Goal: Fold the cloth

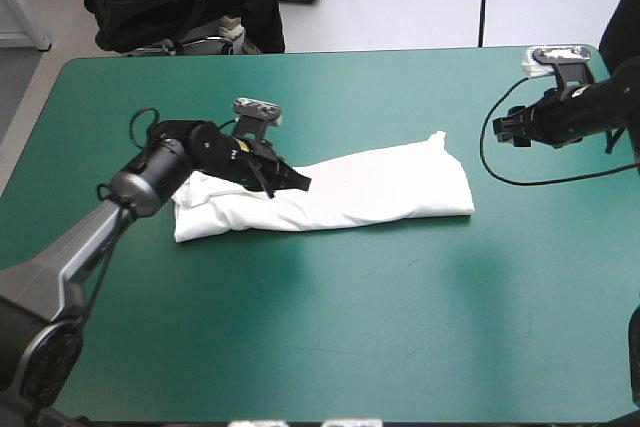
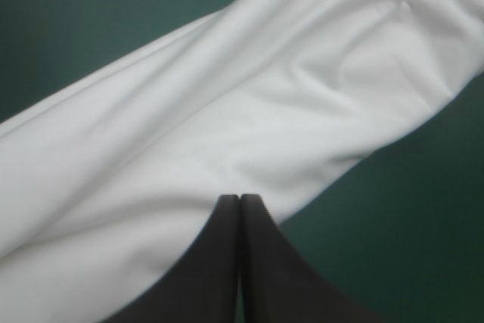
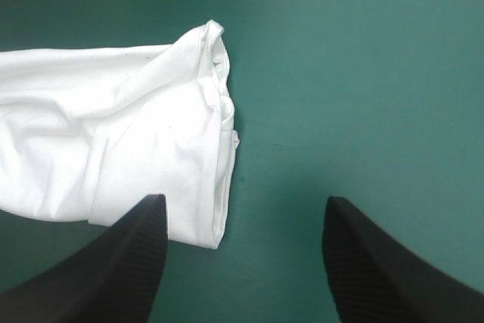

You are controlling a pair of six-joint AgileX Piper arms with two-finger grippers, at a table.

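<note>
You have the T-shirt (image 1: 372, 190) in a long folded band; left end effector (image 2: 240, 200) together over it, right end effector (image 3: 243, 200) apart; crosswise folds likely remain.

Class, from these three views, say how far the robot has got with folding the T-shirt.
Done: the T-shirt lies as a long folded strip on the table. In hand: the left gripper, shut, sits over its left part; the right gripper hangs open beyond its right end. Left: probably folding the strip end over end into a shorter bundle.
</note>
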